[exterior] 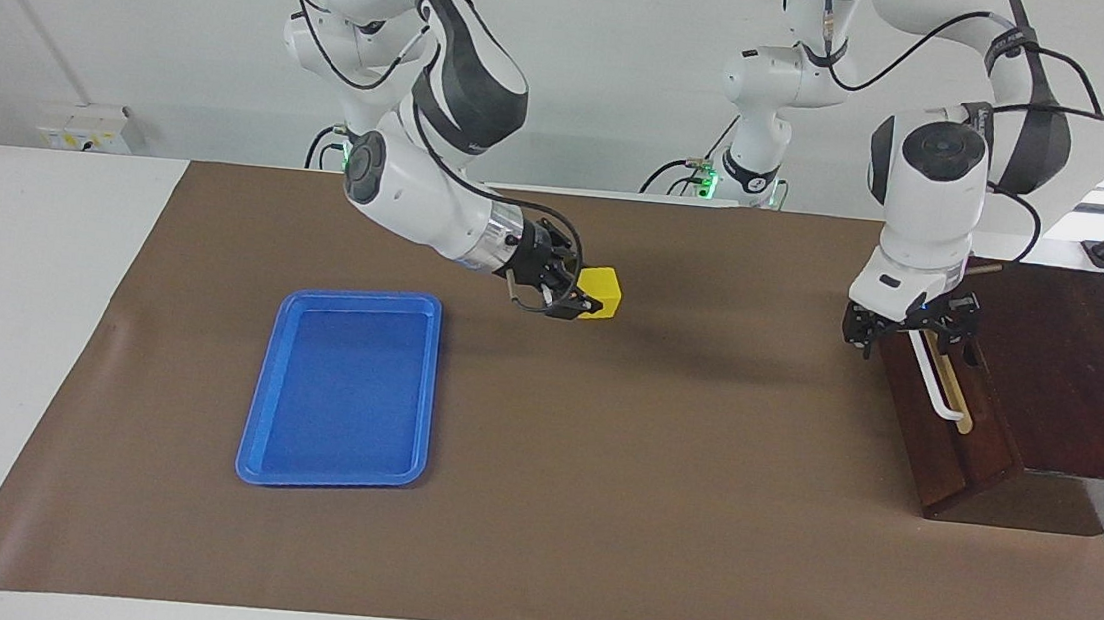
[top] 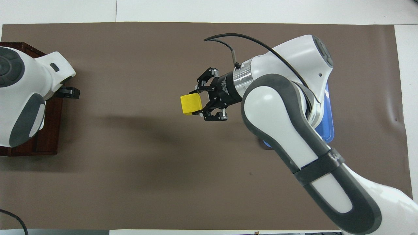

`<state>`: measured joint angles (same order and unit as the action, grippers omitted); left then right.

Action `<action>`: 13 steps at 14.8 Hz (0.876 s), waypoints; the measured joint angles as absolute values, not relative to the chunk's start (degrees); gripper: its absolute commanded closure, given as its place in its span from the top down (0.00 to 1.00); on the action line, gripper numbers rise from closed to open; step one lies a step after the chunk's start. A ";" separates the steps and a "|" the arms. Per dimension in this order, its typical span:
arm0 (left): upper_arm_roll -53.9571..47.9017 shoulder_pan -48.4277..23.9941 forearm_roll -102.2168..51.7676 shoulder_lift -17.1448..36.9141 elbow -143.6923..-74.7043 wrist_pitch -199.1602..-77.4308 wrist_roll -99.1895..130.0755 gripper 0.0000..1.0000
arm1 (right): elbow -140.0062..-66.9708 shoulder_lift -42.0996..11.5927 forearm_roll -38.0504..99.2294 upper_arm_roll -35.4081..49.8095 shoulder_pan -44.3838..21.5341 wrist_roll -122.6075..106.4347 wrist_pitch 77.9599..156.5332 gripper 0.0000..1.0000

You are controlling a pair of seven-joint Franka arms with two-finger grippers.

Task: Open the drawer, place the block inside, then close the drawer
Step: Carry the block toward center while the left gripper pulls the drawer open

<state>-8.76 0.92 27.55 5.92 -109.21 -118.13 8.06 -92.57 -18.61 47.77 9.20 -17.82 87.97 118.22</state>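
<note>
My right gripper is shut on the yellow block and holds it in the air over the middle of the brown mat. From above, the block sticks out of the right gripper toward the left arm's end. The dark brown drawer looks closed in its slanted box. My left gripper is open above the white handle, a finger on each side. In the overhead view the left arm hides the handle and most of the box.
A blue tray with nothing in it lies toward the right arm's end of the mat; my right arm covers most of the tray from above. The brown mat spans the table between tray and box.
</note>
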 measured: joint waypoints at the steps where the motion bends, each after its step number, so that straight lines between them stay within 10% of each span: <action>1: -8.64 1.08 29.05 7.37 -109.29 -120.20 8.06 1.00 | -92.67 -18.62 48.59 9.20 -18.59 89.27 119.84 0.00; 13: -8.35 5.50 32.25 9.01 -117.73 -132.00 6.35 1.00 | -93.13 -18.69 51.65 8.18 -17.95 91.55 122.24 0.00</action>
